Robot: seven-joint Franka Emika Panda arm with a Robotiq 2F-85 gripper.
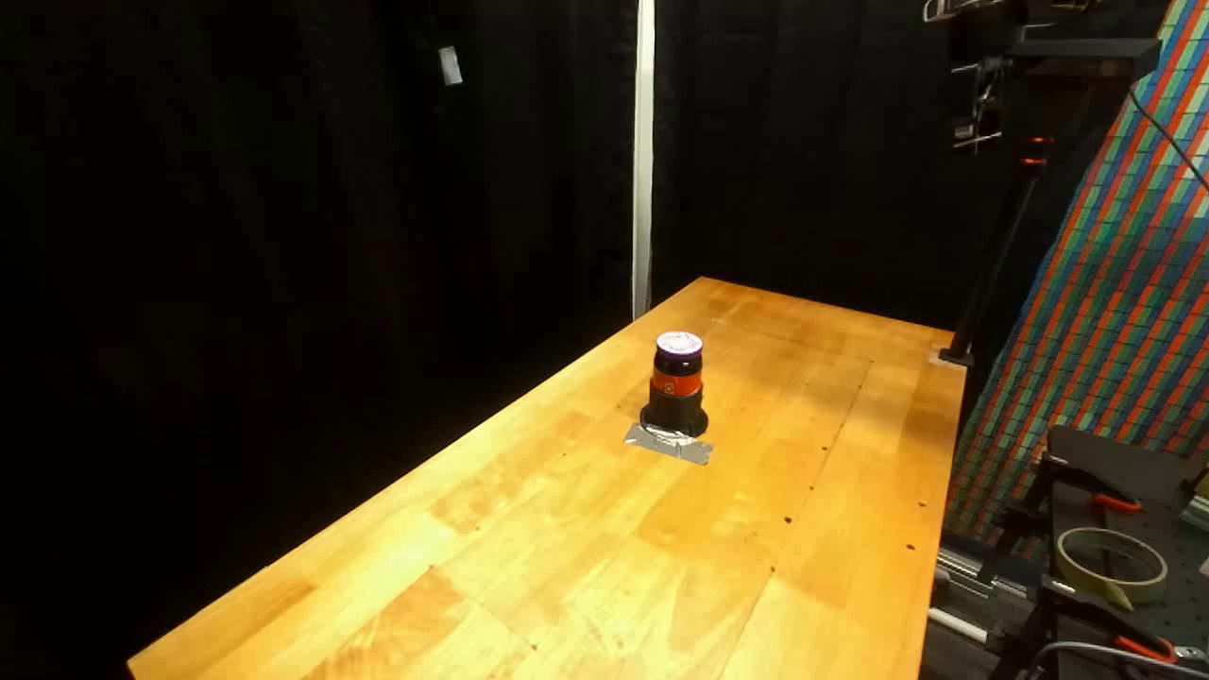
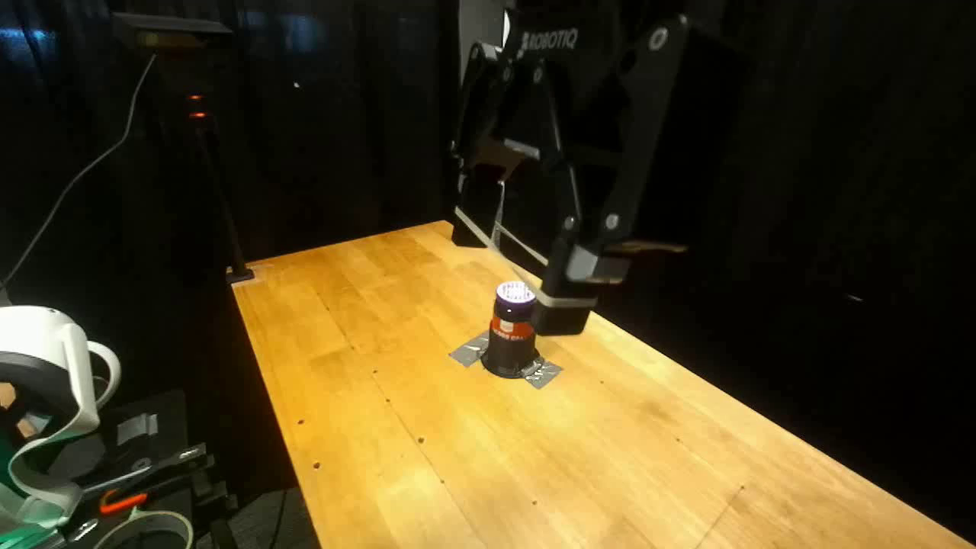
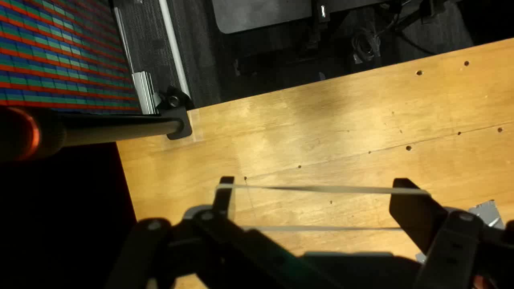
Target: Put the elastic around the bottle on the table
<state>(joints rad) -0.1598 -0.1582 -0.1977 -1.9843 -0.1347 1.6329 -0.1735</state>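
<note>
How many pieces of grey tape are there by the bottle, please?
2: in an exterior view, one tape strip lies left of the bottle, another tape strip to its right; more may be hidden beneath.

Though dim, this is probably a robotics lab: black curtains (image 1: 331,208), ROBOTIQ-marked hand (image 2: 518,263), white headset (image 2: 34,332).

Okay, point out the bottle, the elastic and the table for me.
Bottle (image 1: 677,384), in an exterior view: on its orange-red band.
Elastic (image 3: 321,188), in the wrist view: on its upper stretched strand.
Table (image 2: 602,435), in an exterior view: on bare wood of its top.
</note>
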